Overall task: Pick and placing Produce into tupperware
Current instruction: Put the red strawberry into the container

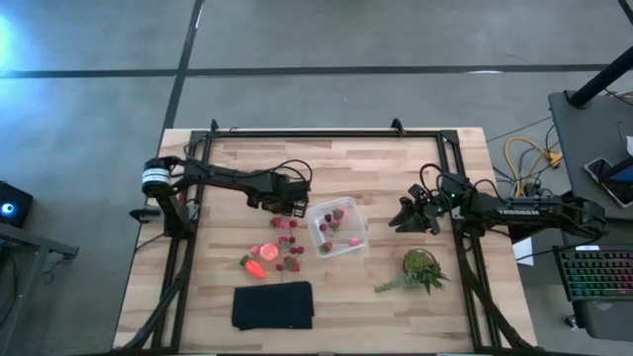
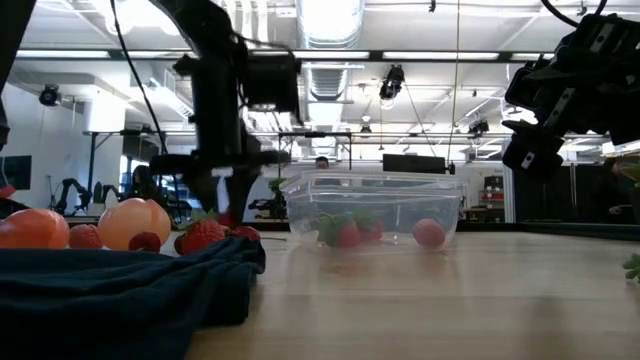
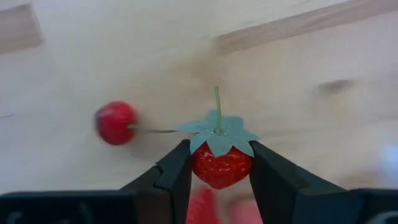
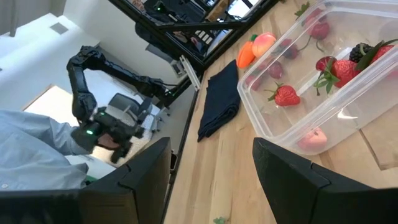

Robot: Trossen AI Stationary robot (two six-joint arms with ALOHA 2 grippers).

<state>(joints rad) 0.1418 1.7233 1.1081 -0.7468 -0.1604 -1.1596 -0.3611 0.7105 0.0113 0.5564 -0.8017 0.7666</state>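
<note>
My left gripper point(image 1: 293, 209) point(image 3: 217, 155) points down over the table, just left of the clear tupperware point(image 1: 361, 229), and is shut on a red strawberry point(image 3: 221, 167) with a green leafy cap. A cherry-like piece point(image 3: 115, 122) lies on the wood beside it. More produce lies loose nearer the front: small red pieces point(image 1: 289, 252), a pinkish round one point(image 1: 265, 251) and an orange one point(image 1: 255, 267). The tupperware point(image 2: 380, 195) holds several pieces. My right gripper point(image 1: 406, 218) point(image 4: 211, 155) waits open to the right of the tupperware, level, holding nothing. My left gripper pinches the strawberry's red body point(image 3: 200, 167) between its two fingers, one on each side, just under the leafy cap. The fingers point(image 3: 177, 177) come from above, pointing down. The strawberry sits upright, cap and stem up; whether it is clear of the table I cannot tell.
A black cloth point(image 1: 273, 305) lies at the front of the table, below the loose produce. A green leafy plant point(image 1: 420, 269) lies at the front right. A black frame point(image 1: 326, 132) runs around the table's edges.
</note>
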